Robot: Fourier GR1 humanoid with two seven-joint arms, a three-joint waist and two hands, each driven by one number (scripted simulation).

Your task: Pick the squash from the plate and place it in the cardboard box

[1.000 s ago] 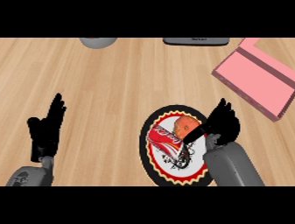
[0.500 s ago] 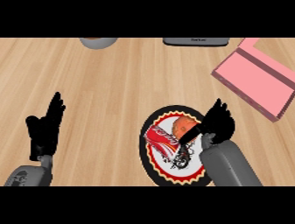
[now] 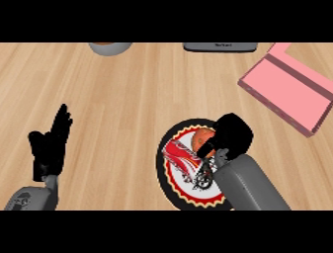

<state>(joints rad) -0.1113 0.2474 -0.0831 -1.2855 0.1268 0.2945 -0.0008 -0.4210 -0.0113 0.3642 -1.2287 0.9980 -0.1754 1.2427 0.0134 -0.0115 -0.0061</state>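
Observation:
The orange squash (image 3: 201,138) lies at the far side of a round plate (image 3: 180,170) with a black rim and a red and white pattern. My right hand (image 3: 232,133) is bent down over the squash's right side, its fingers curled round it and hiding only that part of it. The pink cardboard box (image 3: 294,88) lies open at the upper right, well apart from the plate. At the lower left my left hand (image 3: 51,146) rests open, fingers up, holding nothing.
A grey bowl (image 3: 110,48) and a dark flat device (image 3: 221,47) sit at the counter's far edge. Bare wood counter (image 3: 140,94) stretches between the plate, the box and my left hand.
My right hand, earlier with fingers straight up beside the squash, has folded down and curled round it. The left hand has not moved.

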